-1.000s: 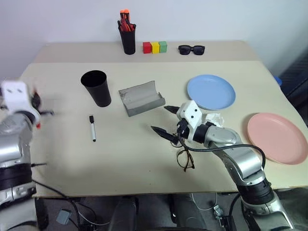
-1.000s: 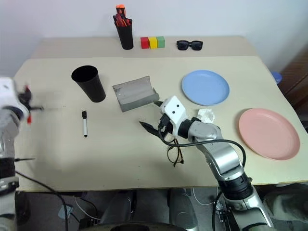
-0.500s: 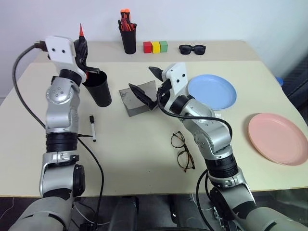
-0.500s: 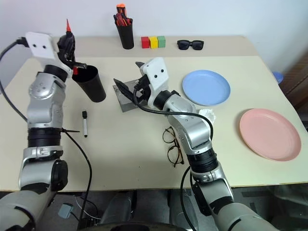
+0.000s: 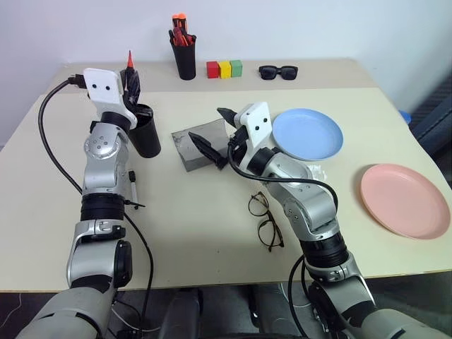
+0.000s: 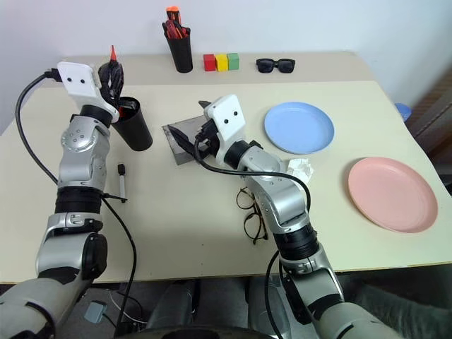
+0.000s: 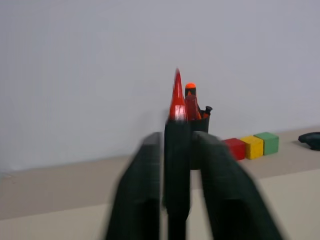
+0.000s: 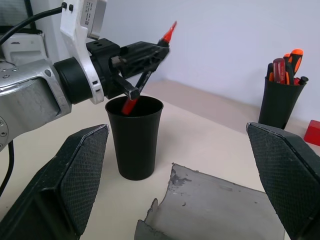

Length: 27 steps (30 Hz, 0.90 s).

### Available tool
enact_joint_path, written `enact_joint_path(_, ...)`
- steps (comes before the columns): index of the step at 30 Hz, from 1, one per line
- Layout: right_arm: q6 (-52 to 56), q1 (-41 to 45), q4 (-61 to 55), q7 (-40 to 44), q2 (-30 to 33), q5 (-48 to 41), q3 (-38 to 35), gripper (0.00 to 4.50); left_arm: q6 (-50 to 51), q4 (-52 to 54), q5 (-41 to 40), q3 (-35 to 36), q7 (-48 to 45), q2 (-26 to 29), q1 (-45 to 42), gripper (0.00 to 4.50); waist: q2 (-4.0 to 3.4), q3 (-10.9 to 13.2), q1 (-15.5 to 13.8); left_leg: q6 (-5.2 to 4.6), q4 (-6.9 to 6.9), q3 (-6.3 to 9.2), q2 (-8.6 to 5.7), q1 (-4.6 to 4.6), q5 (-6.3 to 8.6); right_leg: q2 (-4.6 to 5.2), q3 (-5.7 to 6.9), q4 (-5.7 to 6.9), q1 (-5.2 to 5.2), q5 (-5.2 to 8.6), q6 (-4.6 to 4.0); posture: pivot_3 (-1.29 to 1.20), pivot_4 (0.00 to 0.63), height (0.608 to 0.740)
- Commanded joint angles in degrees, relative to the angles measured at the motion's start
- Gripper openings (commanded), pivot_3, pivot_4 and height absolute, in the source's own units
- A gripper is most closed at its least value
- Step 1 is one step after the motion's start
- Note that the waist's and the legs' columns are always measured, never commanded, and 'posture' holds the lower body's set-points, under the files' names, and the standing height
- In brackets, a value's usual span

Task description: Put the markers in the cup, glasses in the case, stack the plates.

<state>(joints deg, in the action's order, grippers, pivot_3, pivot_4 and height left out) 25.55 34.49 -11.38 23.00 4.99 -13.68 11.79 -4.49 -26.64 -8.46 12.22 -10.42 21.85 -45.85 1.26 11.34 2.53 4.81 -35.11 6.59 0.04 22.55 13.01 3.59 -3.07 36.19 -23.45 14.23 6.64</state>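
left fingers (image 8: 131, 61) are loosening around the red-capped marker (image 8: 150, 64) over the cup (image 8: 133, 136), right fingers (image 5: 215, 132) gaping empty, remaining items waiting.

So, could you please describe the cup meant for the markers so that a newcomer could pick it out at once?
On the beige table, look toward the robot's left, beside the open grey hard-shell case. There stands a wide, tapered matte black plastic cup. Unlike the narrower black cylinder pot by the wall, which is full of red-orange screwdrivers, it stands nearer the robot.
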Motion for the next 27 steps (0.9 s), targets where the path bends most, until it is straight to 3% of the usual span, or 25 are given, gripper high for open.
enact_joint_path(1, -0.51, 0.88, -2.41, 0.5, -0.47, -0.43, -0.08, 4.5, -1.36, 2.27, 0.97, 0.67, 1.93, 0.45, -0.71, 3.05, 0.0, 0.0, -0.01, 0.0, 0.0, 0.0, 0.0, 0.0, 0.0, 0.0, 0.0, 0.0, 0.0, 0.0, 0.0, 0.0, 0.15, 0.74)
enact_joint_path(2, -0.5, 0.83, -2.43, 0.63, -0.48, -0.47, -0.02, 4.5, -1.19, 2.43, 0.69, 0.8, 1.91, 0.38, -0.74, 3.45, 0.0, 0.0, -0.01, 0.0, 0.0, 0.0, 0.0, 0.0, 0.0, 0.0, 0.0, 0.0, 0.0, 0.0, 0.0, 0.0, 0.15, 0.74)
enact_joint_path(6, -0.44, 0.53, -2.53, 1.0, -0.54, -0.44, 0.29, 4.5, -0.85, 6.22, -0.94, 1.85, 2.12, 0.33, -0.01, 3.45, 0.0, 0.0, 0.01, 0.0, 0.0, 0.01, 0.0, 0.0, 0.0, 0.0, 0.0, 0.0, 0.0, 0.0, 0.0, 0.0, 0.15, 0.74)
enact_joint_path(11, -0.26, -0.31, -4.13, 4.0, 2.43, -0.85, 0.0, 4.5, 4.05, 21.61, -3.51, 9.31, 10.32, 1.19, 4.68, 3.45, 0.0, 0.0, 0.14, 0.0, 0.04, 0.02, 0.01, 0.0, 0.0, 0.0, 0.0, 0.0, -0.02, 0.0, 0.0, 0.0, 0.15, 0.74)
enact_joint_path(12, -0.32, -0.77, -4.55, 5.56, 4.24, -1.07, -0.45, 4.5, 7.08, 26.86, -4.27, 11.72, 12.01, 1.49, 7.62, 3.45, -0.01, 0.0, 0.22, 0.0, 0.05, 0.02, 0.01, 0.0, 0.0, 0.0, 0.0, -0.01, -0.02, 0.0, 0.0, 0.0, 0.15, 0.74)
enact_joint_path(16, -0.27, -1.56, -4.58, 8.72, 9.0, -2.07, -2.76, 4.5, 21.69, 41.45, -7.66, 14.41, 13.62, 2.04, 18.06, 4.45, -0.01, 0.01, -0.09, 0.0, 0.05, 0.0, 0.01, -0.03, 0.01, 0.03, -0.02, -0.04, 0.02, 0.0, 0.01, 0.0, 0.15, 0.74)
enact_joint_path(20, 1.77, -2.33, -5.77, 15.37, 14.33, -5.54, -3.88, 4.5, 39.21, 49.7, -11.41, 12.0, 11.6, 3.6, 27.29, 4.45, -0.01, 0.01, -0.29, 0.0, -0.06, 0.05, 0.0, -0.06, 0.0, 0.01, 0.03, -0.04, 0.17, 0.02, -0.02, 0.0, 0.15, 0.74)
enact_joint_path(23, 3.4, -3.64, -7.62, 22.85, 20.59, -8.09, -3.13, 4.5, 53.7, 51.81, -9.04, 5.66, 11.59, 6.67, 31.74, 4.45, -0.01, 0.0, -0.16, 0.0, -0.15, 0.04, -0.01, -0.07, 0.0, 0.01, 0.02, -0.1, 0.26, 0.05, -0.06, 0.0, 0.15, 0.74)
enact_joint_path(27, 2.77, -4.22, -6.94, 26.33, 24.31, -8.16, -2.82, 4.5, 67.38, 51.96, -10.8, 4.31, 14.32, 2.26, 29.4, 4.45, -0.01, 0.01, -0.04, 0.0, -0.09, 0.06, 0.0, -0.1, 0.0, -0.02, 0.04, -0.07, 0.21, 0.07, -0.08, 0.0, 0.15, 0.74)
